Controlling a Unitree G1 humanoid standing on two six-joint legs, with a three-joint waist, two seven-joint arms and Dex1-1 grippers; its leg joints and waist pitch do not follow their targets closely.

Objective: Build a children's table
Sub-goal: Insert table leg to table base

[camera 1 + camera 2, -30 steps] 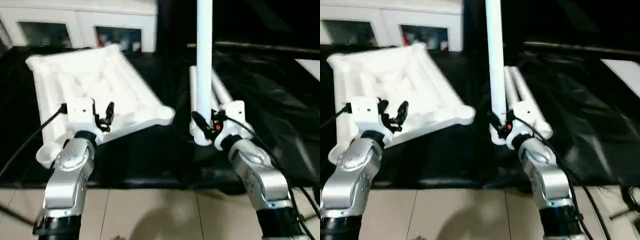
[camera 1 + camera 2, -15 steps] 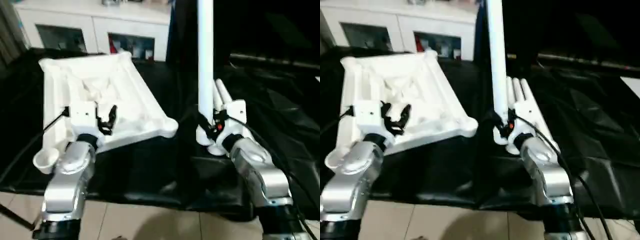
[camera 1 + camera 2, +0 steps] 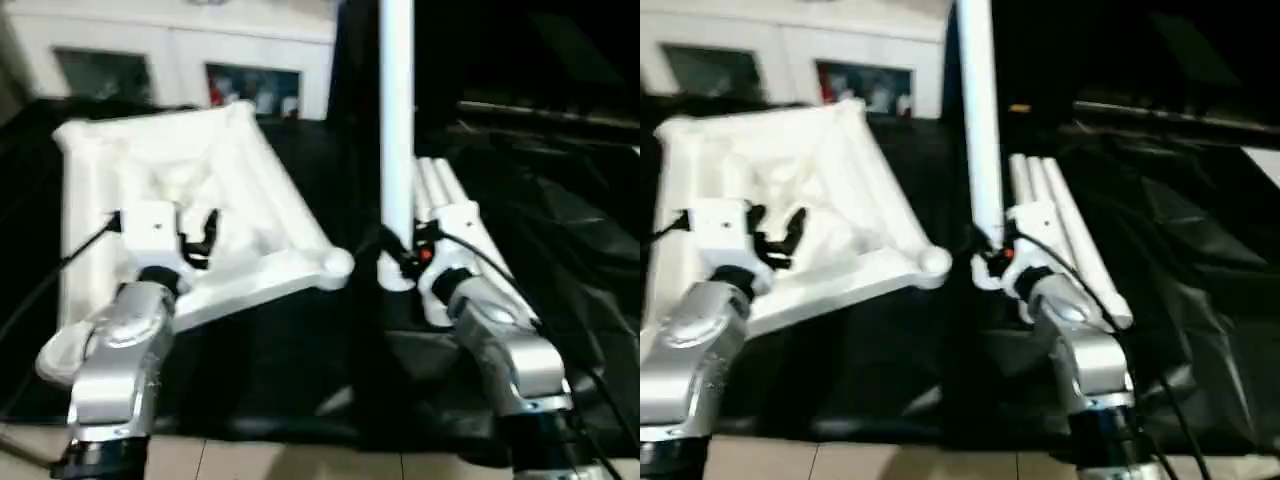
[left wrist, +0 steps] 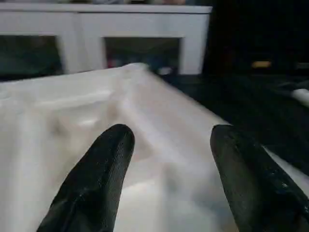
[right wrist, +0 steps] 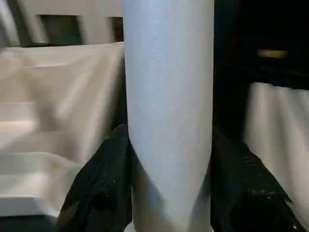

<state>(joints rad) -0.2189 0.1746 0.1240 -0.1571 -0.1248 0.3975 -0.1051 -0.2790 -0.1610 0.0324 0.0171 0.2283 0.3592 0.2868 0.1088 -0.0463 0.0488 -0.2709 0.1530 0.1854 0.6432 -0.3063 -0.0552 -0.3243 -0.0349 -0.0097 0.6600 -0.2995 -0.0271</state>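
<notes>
The white tabletop (image 3: 170, 180) lies upside down on the black cloth at the left, ribbed underside up, with a round socket at its near right corner (image 3: 336, 263). My left gripper (image 3: 198, 238) hovers over its near part. Its black fingers (image 4: 96, 179) stand apart with nothing between them, so it is open. My right gripper (image 3: 398, 258) is shut on a white leg (image 3: 397, 120) that stands upright just right of that corner socket; the leg (image 5: 169, 72) sits between the two fingers. More legs (image 3: 1060, 220) lie side by side on the cloth behind my right wrist.
A white cabinet with glass doors (image 3: 170, 60) stands behind the table. Crumpled black cloth (image 3: 540, 230) covers the work surface to the right. Tiled floor (image 3: 300, 460) shows at the near edge.
The camera has shifted. The upright leg in my right gripper now stands slightly closer to the tabletop's near right corner. My left gripper stays open over the tabletop.
</notes>
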